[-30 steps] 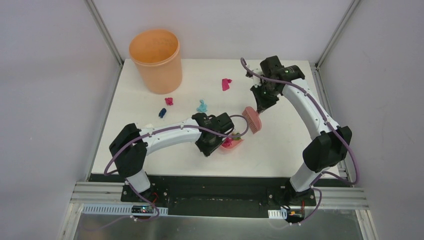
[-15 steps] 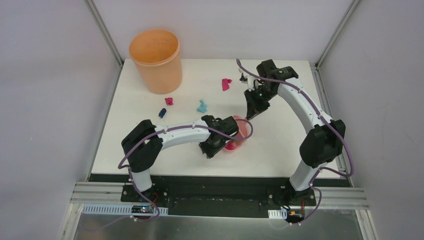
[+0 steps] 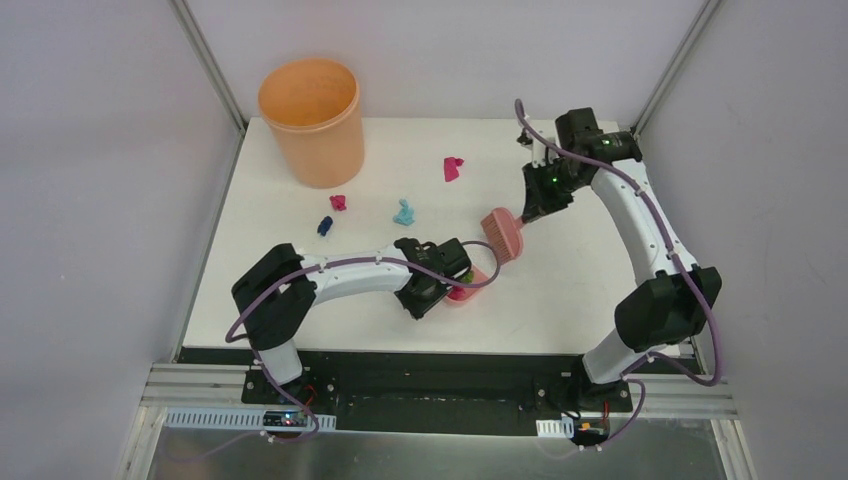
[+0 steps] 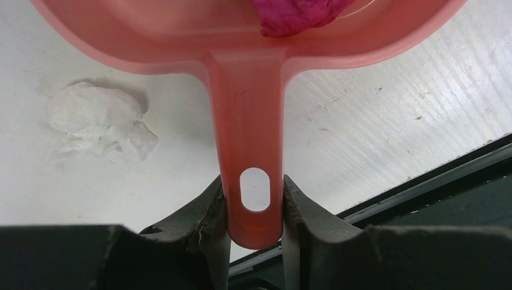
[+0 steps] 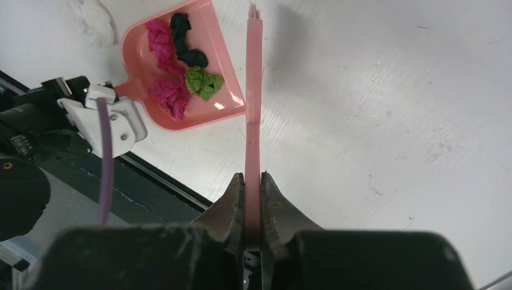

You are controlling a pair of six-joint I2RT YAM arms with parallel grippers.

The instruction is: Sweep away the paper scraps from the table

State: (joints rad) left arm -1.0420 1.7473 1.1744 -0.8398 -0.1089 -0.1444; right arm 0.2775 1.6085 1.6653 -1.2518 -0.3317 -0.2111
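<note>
My left gripper [image 4: 253,194] [image 3: 445,283] is shut on the handle of the salmon-pink dustpan [image 4: 181,36] [image 5: 208,36] [image 3: 467,292], which lies flat near the table's front edge. Magenta [image 5: 171,96], black [image 5: 181,27] and green [image 5: 202,83] paper scraps lie in the pan. My right gripper [image 5: 253,181] [image 3: 529,213] is shut on the handle of the pink hand brush [image 5: 253,90] [image 3: 502,233], bristles just right of the pan's mouth. On the table [image 3: 580,290] lie two magenta scraps [image 3: 453,168] [image 3: 339,203], a light blue one [image 3: 404,212] and a dark one [image 3: 325,226].
An orange bucket [image 3: 313,120] stands at the table's back left corner. A white crumpled wad [image 4: 99,121] [image 5: 96,21] lies on the table just left of the dustpan. Metal frame posts rise at the back corners. The black front edge [image 4: 422,187] runs close behind the dustpan handle.
The right arm swept the brush left up to the dustpan's mouth, then drew it back right and up a little. The left arm and dustpan shifted only slightly.
</note>
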